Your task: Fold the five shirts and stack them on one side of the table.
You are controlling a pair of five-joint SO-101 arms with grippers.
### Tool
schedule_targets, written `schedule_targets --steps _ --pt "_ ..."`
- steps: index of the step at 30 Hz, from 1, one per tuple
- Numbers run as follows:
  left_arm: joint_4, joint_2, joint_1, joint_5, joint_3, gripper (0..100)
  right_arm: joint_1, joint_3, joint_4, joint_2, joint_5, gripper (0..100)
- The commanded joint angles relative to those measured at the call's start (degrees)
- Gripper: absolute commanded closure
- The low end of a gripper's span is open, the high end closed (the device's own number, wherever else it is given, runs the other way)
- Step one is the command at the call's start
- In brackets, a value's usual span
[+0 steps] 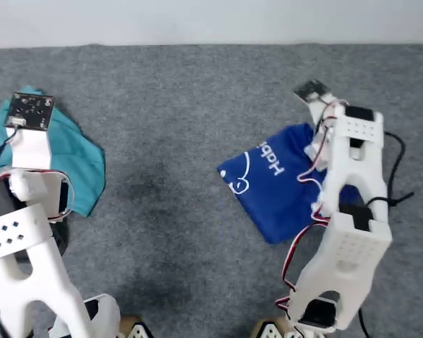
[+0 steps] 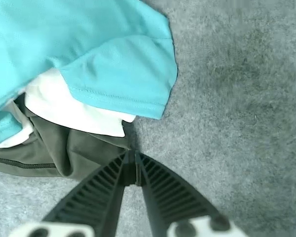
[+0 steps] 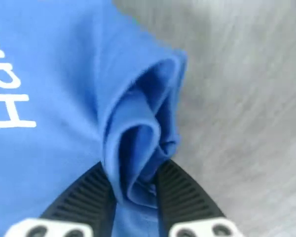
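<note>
The right gripper (image 3: pixel 133 170) is clamping a bunched fold of the blue shirt (image 3: pixel 49 98) between its jaws, with the rest of the shirt spreading out beyond the tips over the grey table (image 3: pixel 246 74). The left gripper (image 2: pixel 133 160) is pointing at the table with its jaws pressed together tip to tip. The teal shirt (image 2: pixel 89 59), white shirt (image 2: pixel 74 111) and olive shirt (image 2: pixel 64 153) are lying stacked just beyond those tips.
</note>
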Motion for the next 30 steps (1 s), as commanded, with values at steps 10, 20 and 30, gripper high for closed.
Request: schedule_targets --steps 10,20,30 --pt "-1.3 -1.4 0.0 -0.5 1.3 100 -7.3 -16.4 -0.7 5.9 7.8 95.5" --pt "-2.3 -1.4 0.0 -0.5 1.3 100 -7.6 -16.7 7.8 0.0 -10.5 72.7" --pt "-3.0 -1.3 0.1 -0.5 1.3 100 -8.7 -16.7 20.2 -6.2 -34.7 72.7"
